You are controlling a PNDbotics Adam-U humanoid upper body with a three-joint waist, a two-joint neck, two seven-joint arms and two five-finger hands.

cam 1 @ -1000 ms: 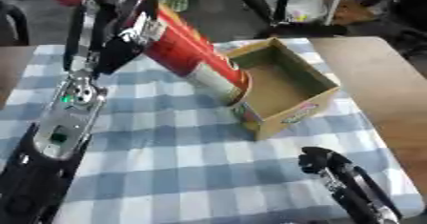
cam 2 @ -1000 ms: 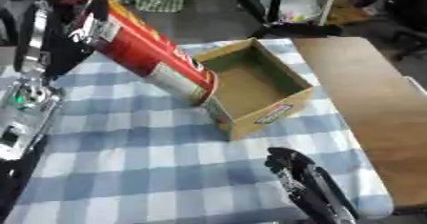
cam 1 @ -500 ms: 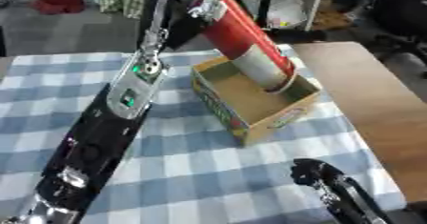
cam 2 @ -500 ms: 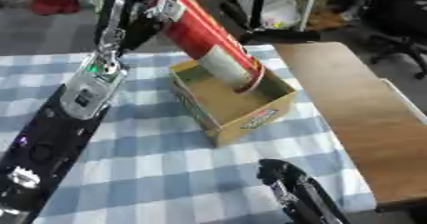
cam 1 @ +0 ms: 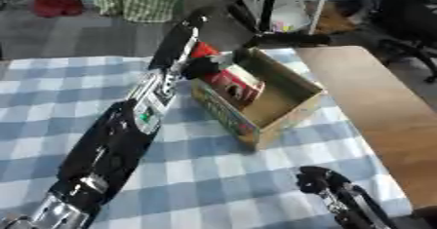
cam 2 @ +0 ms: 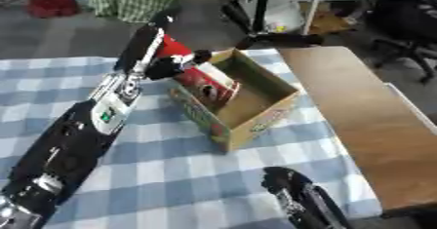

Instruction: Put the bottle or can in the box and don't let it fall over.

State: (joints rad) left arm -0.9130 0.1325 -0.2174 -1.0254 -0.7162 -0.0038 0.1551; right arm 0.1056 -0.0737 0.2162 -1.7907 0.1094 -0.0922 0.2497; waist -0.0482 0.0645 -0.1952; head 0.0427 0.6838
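A red can (cam 1: 232, 85) with a white label leans tilted inside the open cardboard box (cam 1: 294, 118), against the box's left wall, with its red top (cam 2: 177, 47) above the rim. My left hand (cam 2: 170, 66) reaches in from the lower left, and its fingers are opened, letting go of the can's upper part. My right hand (cam 1: 327, 189) rests idle near the lower right edge with relaxed fingers, holding nothing. The can's base is hidden in the box.
The box stands askew on a blue and white checked cloth (cam 1: 213, 174). Bare wooden tabletop (cam 1: 375, 106) runs along the right. A black chair, a shelf and striped fabric stand beyond the far edge.
The can has gone deeper into the box with my left hand now letting go of it, and it now leans left. The camera has shifted. My right hand stays put.
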